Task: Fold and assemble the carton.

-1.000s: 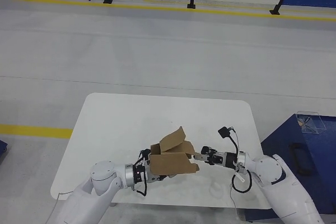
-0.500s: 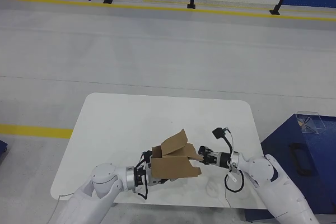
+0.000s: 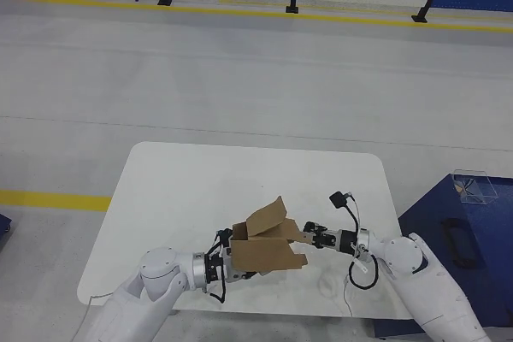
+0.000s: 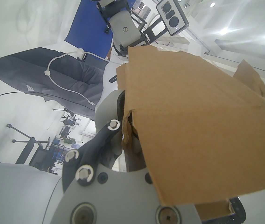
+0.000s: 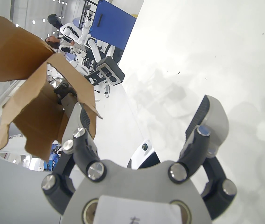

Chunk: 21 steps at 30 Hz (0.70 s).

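The white table (image 3: 179,184) was the biggest thing before me, with rounded corners, and a blue cabinet (image 3: 474,235) stood just off its right side. Over the near part of the table, between my two arms, was the brown carton (image 3: 261,250), only partly formed: its walls stood up as an open sleeve, one large flap (image 3: 265,214) rose tilted toward the far side of the table, and a smaller flap stuck out toward my right arm. I could not tell whether the bottom of the carton touched the tabletop. My left gripper (image 3: 227,257) was at the carton's left end and was clamped on the cardboard there; in the left wrist view one finger (image 4: 110,108) pressed against the outside of the wall, while the wall hid the other. My right gripper (image 5: 144,115) was at the carton's right end with its fingers spread wide and nothing between them. One of its fingers (image 5: 79,117) lay right against the edge of the smaller flap, and the other hung over bare tabletop. A thin white cable (image 3: 359,275) looped down from my right wrist.
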Each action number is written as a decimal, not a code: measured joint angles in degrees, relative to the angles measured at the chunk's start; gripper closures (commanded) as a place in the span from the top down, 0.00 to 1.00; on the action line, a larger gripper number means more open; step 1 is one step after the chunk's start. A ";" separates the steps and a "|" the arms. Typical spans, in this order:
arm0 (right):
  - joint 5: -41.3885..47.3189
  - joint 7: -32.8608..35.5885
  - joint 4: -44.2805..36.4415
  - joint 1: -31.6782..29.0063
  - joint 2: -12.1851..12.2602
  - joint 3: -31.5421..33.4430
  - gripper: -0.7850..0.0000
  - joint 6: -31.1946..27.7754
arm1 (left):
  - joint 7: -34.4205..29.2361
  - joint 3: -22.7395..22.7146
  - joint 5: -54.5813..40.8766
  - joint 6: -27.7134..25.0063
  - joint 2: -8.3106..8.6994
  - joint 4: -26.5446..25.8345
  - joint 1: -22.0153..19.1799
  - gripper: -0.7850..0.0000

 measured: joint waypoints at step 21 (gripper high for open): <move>13.63 6.93 -3.11 -3.50 1.72 8.50 1.00 1.51 | 0.53 0.69 -0.35 1.63 -0.25 0.73 -1.39 0.00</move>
